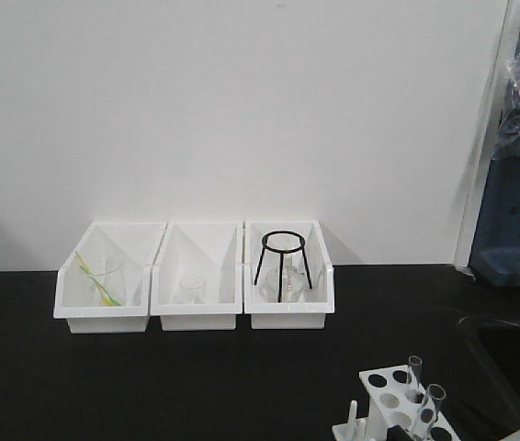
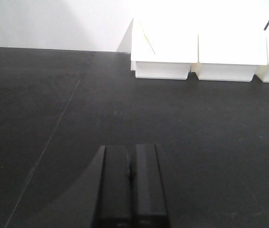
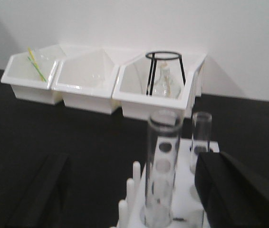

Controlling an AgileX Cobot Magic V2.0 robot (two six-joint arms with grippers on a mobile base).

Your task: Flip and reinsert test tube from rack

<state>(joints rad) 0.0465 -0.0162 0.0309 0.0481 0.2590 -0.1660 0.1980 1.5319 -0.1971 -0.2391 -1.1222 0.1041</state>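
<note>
Black matte bench top, white wall behind. Three white rectangular plastic bins are lined along the wall at 12 o'clock. In the front view the small white plastic rack, with two rows of round holes, is seen at 5 o'clock, well apart from the bins.

Right gripper: fingers spread wide, nothing held. The nearer test tube, slender clear colourless glass, is found at 12 o'clock from it. It lies inside the gap between the fingers and is touched by neither. It is seated upright in a rack hole, open rim up and closed end down. Its long axis is vertical, so crosswise to the line of approach. It appears empty; its outline is picked out only by edge highlights.

A second tube of the same kind stands just behind, toward 1 o'clock, near the right finger.

Left gripper: fingers pressed together, nothing between them. Only bare bench and the bins at 1 o'clock are seen from it; the rack is not in that view.

Judgement: the right arm is by far the nearer, and the nearer tube is taken as the target. The pick has not yet been made. A close at mid-length is called for, with the neighbouring tube left undisturbed.
</note>
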